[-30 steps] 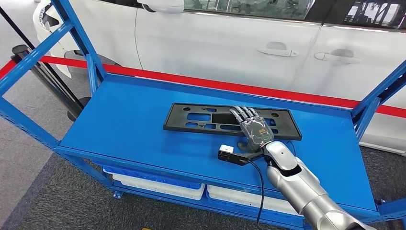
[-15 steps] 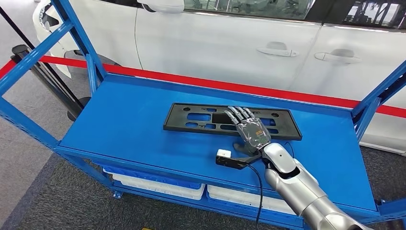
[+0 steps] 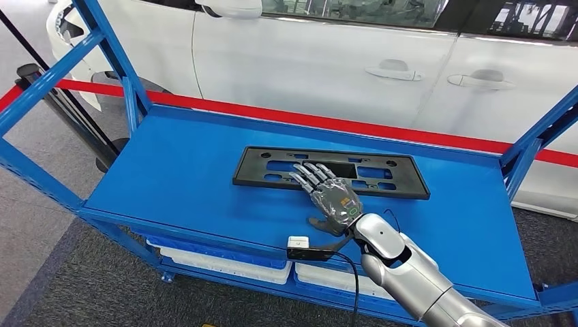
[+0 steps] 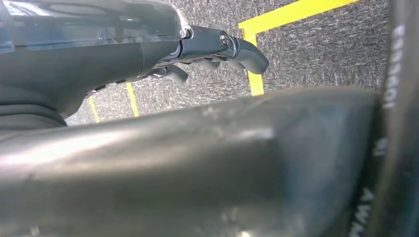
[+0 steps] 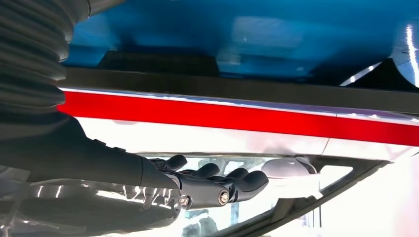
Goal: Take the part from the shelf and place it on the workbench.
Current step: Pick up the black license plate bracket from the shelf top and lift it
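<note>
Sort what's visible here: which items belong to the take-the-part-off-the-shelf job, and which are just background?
Part of the job:
black plastic part, lying flat on the shelf
blue shelf
right hand, fingers spread above the part's middle

Just there:
white car
red barrier strip
white bins below the shelf

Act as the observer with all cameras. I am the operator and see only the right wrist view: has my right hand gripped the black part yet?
Observer: No. In the head view the right hand is flat, fingers spread, holding nothing.
Operator: Where is the part?
Observer: The black part lies flat on the blue shelf, with the fingertips over its middle.
Operator: And my left hand?
Observer: The left wrist view shows the left hand above grey floor with yellow lines, holding nothing.
</note>
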Motion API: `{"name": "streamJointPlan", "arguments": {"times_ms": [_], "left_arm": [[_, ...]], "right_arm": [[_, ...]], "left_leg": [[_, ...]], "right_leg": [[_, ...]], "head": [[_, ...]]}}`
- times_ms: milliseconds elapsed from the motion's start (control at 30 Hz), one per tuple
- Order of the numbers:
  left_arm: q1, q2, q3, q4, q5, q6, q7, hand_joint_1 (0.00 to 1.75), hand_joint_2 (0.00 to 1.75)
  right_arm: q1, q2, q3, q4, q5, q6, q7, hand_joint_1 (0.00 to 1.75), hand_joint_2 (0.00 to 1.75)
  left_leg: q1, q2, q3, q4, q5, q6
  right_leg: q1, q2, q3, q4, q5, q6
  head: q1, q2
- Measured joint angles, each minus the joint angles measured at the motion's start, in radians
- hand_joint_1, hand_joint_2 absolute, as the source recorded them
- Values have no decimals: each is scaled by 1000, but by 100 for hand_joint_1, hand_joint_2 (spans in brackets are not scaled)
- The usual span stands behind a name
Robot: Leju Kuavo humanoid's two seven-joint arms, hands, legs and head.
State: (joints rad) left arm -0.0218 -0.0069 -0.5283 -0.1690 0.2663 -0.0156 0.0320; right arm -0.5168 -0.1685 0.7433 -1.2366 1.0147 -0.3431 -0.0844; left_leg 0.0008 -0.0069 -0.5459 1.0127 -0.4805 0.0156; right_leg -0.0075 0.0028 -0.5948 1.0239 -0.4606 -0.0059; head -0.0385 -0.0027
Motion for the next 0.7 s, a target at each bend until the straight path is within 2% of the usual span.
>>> {"name": "streamJointPlan", "arguments": {"times_ms": [333, 700], "left_arm": [[0, 0, 0, 0, -4, -4, 0, 0, 0], [-1, 0, -8, 0, -6, -17, 4, 0, 0]], "right_arm": [[-30, 49, 18, 47, -3, 22, 11, 0, 175], [-100, 147, 40, 169, 0, 34, 19, 0, 175]], "left_leg": [[0, 0, 0, 0, 0, 0], [0, 0, 0, 0, 0, 0]], "right_leg": [[0, 0, 0, 0, 0, 0], [0, 0, 0, 0, 0, 0]], "head": [[0, 0], [0, 0]]}}
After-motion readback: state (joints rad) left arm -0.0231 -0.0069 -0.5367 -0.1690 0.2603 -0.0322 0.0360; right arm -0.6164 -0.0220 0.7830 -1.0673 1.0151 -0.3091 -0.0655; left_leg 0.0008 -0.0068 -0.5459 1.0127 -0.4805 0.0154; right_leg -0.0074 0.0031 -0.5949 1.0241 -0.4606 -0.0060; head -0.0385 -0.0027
